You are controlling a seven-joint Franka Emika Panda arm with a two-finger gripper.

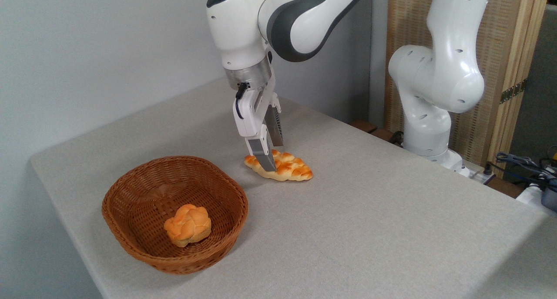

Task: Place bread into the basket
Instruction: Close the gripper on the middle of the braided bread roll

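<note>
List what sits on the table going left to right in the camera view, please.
Basket with a small round bun inside it → gripper down on the braided loaf → robot base at the far right edge of the table.

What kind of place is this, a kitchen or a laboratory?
Probably a robot lab, not a kitchen: a robot arm bolted beside a plain grey table, loose cables at the right, and a bare wall.

A robot lab or test room: a white robot arm is bolted at the far edge of a plain grey table, with loose cables beside its base and bare grey walls behind the table.
</note>
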